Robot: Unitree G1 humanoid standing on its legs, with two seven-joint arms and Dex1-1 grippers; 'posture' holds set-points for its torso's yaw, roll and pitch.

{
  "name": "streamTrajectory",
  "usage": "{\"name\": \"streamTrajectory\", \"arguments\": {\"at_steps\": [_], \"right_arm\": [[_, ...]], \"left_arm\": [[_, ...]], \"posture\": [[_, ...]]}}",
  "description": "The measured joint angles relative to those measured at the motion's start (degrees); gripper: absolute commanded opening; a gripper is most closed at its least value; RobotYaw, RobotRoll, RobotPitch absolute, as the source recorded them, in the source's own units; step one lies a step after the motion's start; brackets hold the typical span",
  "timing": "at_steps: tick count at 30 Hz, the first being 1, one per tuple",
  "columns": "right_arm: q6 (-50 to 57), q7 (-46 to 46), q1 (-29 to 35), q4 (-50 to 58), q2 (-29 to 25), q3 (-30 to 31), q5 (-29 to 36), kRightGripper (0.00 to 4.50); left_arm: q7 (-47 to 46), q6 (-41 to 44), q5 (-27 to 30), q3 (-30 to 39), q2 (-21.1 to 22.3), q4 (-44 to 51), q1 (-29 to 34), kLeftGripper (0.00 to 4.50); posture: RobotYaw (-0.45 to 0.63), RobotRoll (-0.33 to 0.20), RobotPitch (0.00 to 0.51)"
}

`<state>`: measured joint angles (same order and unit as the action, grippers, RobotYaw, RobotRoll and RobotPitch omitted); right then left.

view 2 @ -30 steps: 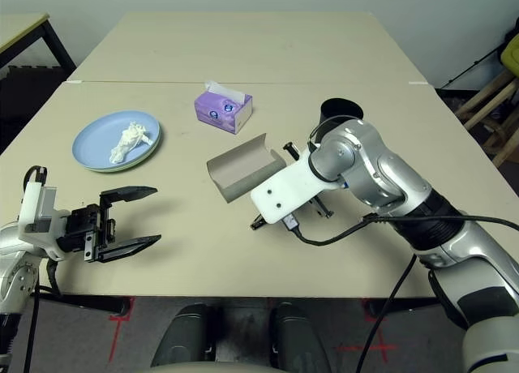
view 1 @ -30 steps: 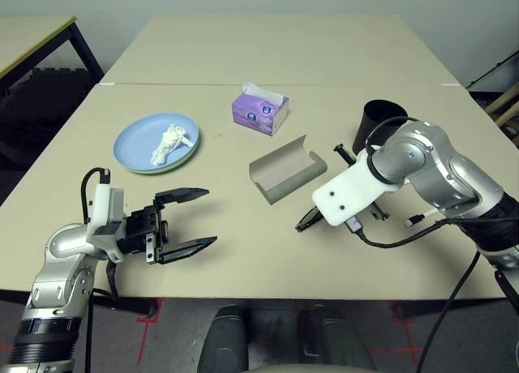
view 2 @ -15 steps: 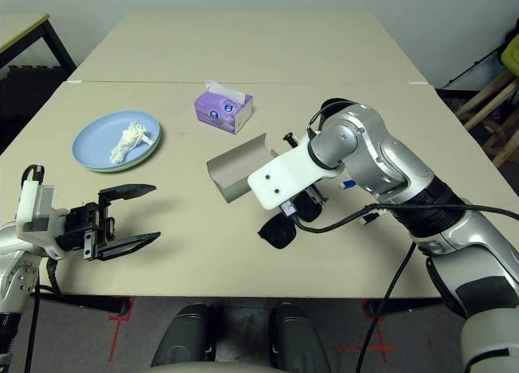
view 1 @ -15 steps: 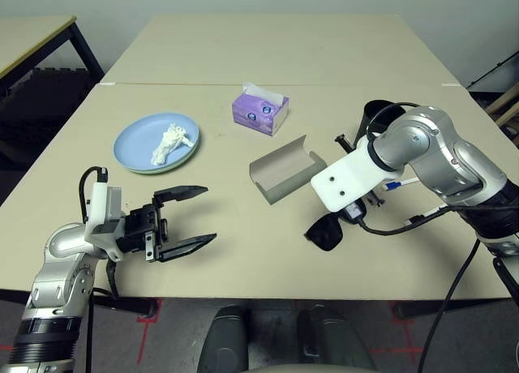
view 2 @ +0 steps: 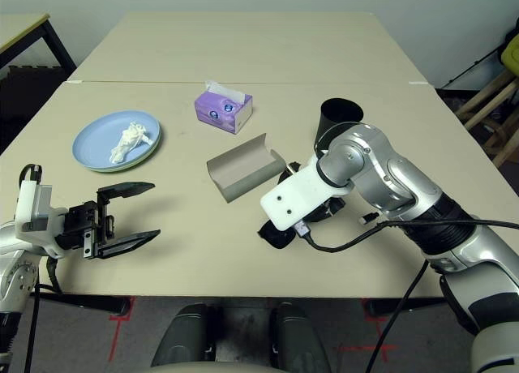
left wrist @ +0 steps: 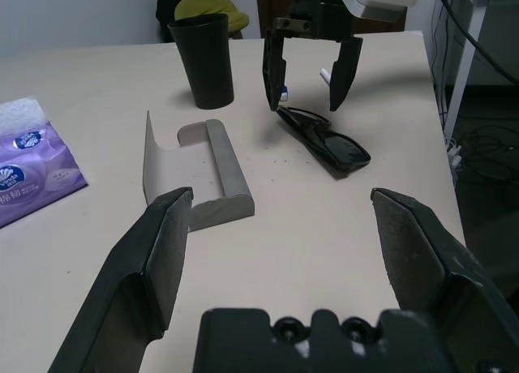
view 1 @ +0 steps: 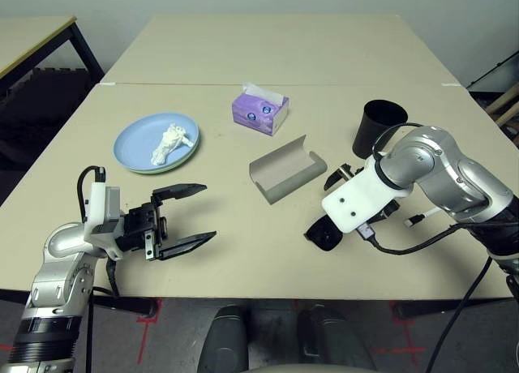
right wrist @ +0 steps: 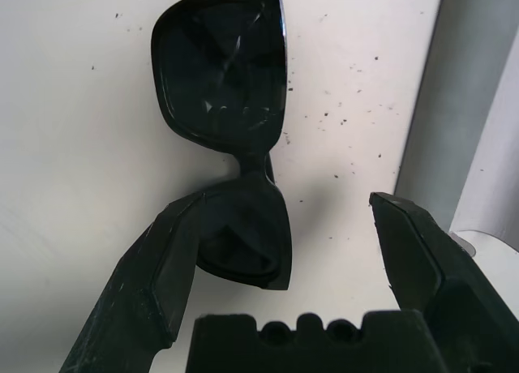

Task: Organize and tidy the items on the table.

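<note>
1. Your right gripper (left wrist: 306,61) hangs over the black sunglasses (view 1: 325,233), fingers (right wrist: 162,267) released, nothing held.
2. The sunglasses lie flat on the surface (view 1: 243,227), just beside the open grey glasses case (view 1: 285,177).
3. Your left gripper (view 1: 183,220) hovers well away from the case, fingers spread, empty.
</note>
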<state>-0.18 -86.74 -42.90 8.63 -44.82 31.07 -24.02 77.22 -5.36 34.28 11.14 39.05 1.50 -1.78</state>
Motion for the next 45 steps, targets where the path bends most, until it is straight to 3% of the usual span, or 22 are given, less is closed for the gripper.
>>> {"name": "streamTrajectory", "arguments": {"at_steps": [25,28,33,36,45], "right_arm": [[-1.93,2.89,2.18,-2.40,3.21,4.21,-7.90,4.45],[-1.93,2.90,2.43,-2.39,3.20,4.21,-8.03,3.85],[-1.84,2.94,3.31,-2.25,3.41,4.18,-8.34,2.02],[-1.68,3.55,3.42,-2.07,4.06,3.99,-8.56,1.33],[-0.83,3.62,3.39,-2.21,4.64,3.58,-8.63,1.24]], "left_arm": [[-2.21,-0.33,-0.55,-0.46,-0.54,0.16,-1.34,4.50],[-2.46,-0.21,-0.55,-0.51,-0.54,0.33,-1.37,4.50],[-3.05,-0.05,-0.55,-0.63,-0.63,0.47,-1.38,4.50],[-3.25,-0.05,-0.55,-0.78,-0.68,0.98,-1.37,4.50],[-3.30,-0.05,-0.58,-0.90,-0.69,1.00,-1.38,4.50]], "posture": [[0.18,0.000,0.078],[0.18,0.000,0.079],[0.19,0.000,0.078],[0.19,0.000,0.078],[0.19,0.000,0.077]]}}
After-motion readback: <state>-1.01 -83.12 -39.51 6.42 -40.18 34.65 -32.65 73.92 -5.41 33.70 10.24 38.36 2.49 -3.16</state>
